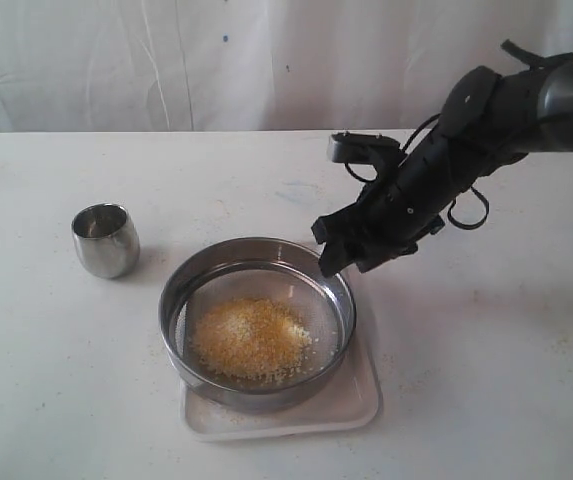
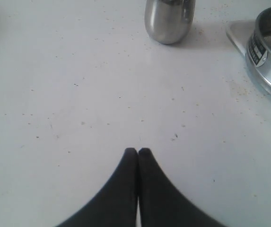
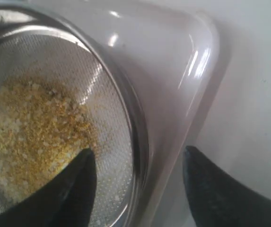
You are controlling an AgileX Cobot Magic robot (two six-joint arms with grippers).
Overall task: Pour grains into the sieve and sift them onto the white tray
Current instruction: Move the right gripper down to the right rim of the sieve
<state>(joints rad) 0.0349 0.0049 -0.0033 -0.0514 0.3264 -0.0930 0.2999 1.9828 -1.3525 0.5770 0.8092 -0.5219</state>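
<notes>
One tray [image 1: 351, 405] is sat nearest, put there so whatever drops through gets caught. The sieve [image 1: 169, 300] is parked on it with the grains [image 1: 251, 340] heaped on the mesh, so pouring looks done and sifting is what's left. The rim is straddled by the right gripper [image 1: 331, 255], spread wide with nothing held, probably so it can be clamped for shaking. Further back the cup [image 1: 105, 240] is stood upright. The left gripper [image 2: 138, 151] is pinched closed, empty, over the table [image 2: 78, 94].
</notes>
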